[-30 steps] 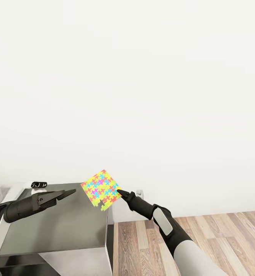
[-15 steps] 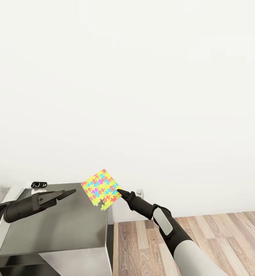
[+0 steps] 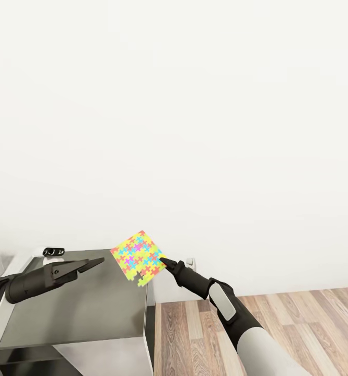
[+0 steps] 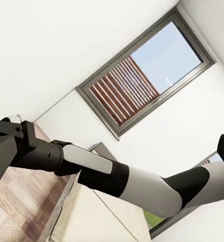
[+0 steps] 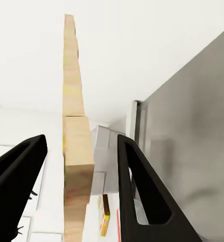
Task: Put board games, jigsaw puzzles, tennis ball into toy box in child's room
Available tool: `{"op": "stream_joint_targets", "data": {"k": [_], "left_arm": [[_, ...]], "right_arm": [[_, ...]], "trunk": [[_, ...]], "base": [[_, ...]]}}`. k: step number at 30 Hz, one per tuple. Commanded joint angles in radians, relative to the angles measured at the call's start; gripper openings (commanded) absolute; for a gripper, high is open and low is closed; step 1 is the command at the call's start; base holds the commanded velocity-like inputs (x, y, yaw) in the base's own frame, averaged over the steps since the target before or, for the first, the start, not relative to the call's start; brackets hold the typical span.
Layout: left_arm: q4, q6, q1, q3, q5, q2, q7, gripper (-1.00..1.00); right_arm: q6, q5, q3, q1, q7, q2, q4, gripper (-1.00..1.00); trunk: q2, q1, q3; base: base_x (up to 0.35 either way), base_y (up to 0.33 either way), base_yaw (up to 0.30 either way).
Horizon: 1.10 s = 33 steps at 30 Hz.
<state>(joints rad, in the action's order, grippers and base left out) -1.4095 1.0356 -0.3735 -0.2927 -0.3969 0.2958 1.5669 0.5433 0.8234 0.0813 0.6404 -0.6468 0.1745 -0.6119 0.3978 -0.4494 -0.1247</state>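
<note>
A jigsaw puzzle [image 3: 138, 258], a thin square sheet of yellow, green, pink, blue and orange pieces, hangs tilted in the air over the right edge of the table's dark grey top [image 3: 90, 308]. My right gripper [image 3: 162, 260] is open around its right corner. In the right wrist view the puzzle [image 5: 74, 126] stands edge-on between the two black fingers [image 5: 137, 191]. My left gripper [image 3: 98, 261] hovers over the dark top, pointing right at the puzzle, open and holding nothing. A pale grey tray-like shape [image 5: 106, 151], perhaps the toy box, and a small yellow-red printed box [image 5: 106, 222] show past the puzzle.
A white wall rises behind the table. Wood-plank floor [image 3: 278, 324] lies to the right of the table. A small black object [image 3: 53, 251] sits at the table's back edge. A window with brown slats [image 4: 137, 75] appears in the left wrist view, behind my right arm [image 4: 117, 176].
</note>
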Motion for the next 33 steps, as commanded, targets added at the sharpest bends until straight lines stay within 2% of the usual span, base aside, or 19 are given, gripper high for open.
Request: {"op": "stream_joint_targets", "data": {"k": [1, 33], "left_arm": [[0.000, 0.011, -0.001, 0.001, 0.000, 0.000, 0.004, 1.00], [-0.003, 0.011, -0.001, 0.000, 0.000, 0.002, 0.004, 1.00]], "right_arm": [[0.007, 0.008, 0.000, 0.001, 0.002, 0.000, 0.000, -1.00], [0.007, 0.008, 0.000, 0.001, 0.001, 0.000, 0.000, -1.00]], "trunk": [[0.002, -0.001, -0.002], [0.002, -0.001, 0.001]], "base": [[0.000, 0.000, 0.000], [0.008, 0.005, 0.004]]}}
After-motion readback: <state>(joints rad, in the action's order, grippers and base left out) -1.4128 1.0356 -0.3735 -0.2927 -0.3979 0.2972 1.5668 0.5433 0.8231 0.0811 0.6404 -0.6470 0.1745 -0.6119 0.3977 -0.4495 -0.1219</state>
